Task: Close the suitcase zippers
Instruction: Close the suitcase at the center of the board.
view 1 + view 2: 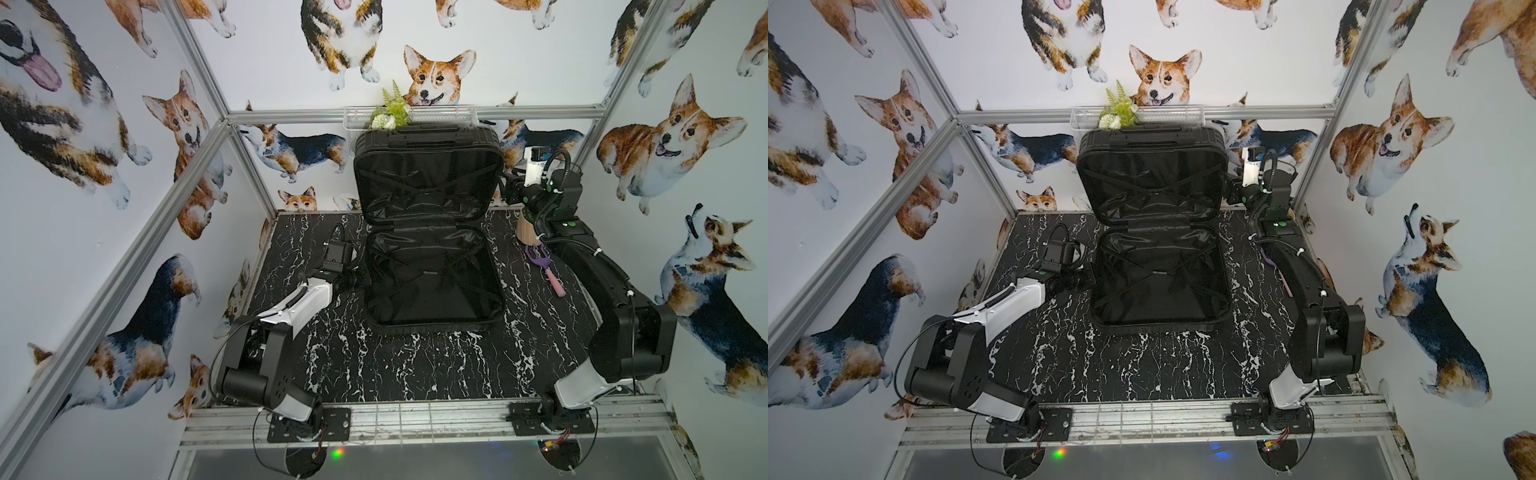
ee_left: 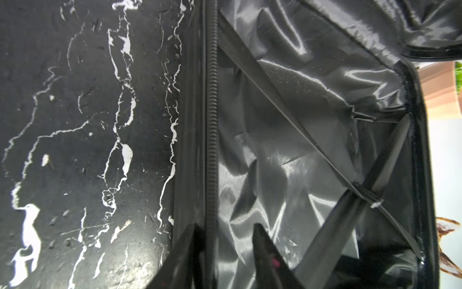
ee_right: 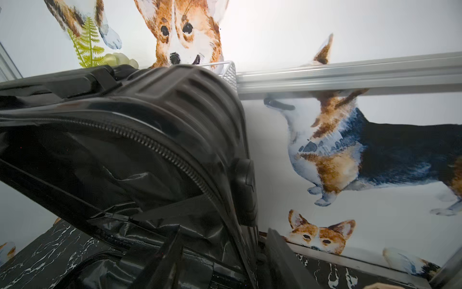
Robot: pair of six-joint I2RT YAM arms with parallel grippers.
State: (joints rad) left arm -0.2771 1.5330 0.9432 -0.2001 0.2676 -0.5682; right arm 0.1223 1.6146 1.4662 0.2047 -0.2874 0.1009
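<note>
We find bare tabletop (image 1: 415, 365) before the suitcase (image 1: 432, 286), its raised lid (image 1: 428, 174) walling off the rear, right-hand strip crowded by a beige cup (image 1: 527, 230) and purple fork (image 1: 539, 254).

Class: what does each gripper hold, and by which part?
On the suitcase, the left gripper straddles the lying half's side rim, the right gripper the raised half's side edge. Whether either is clamped cannot be told.

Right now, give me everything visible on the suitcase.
The suitcase is a black hard-shell case, ribbed outside, lying open on the marble-patterned table: one half flat, the other standing upright at the back. Shiny black lining with crossed straps in both halves. The zippers run unclosed round each rim. The left end effector straddles the flat half's rim, the right end effector the upright half's edge; contact unclear.
</note>
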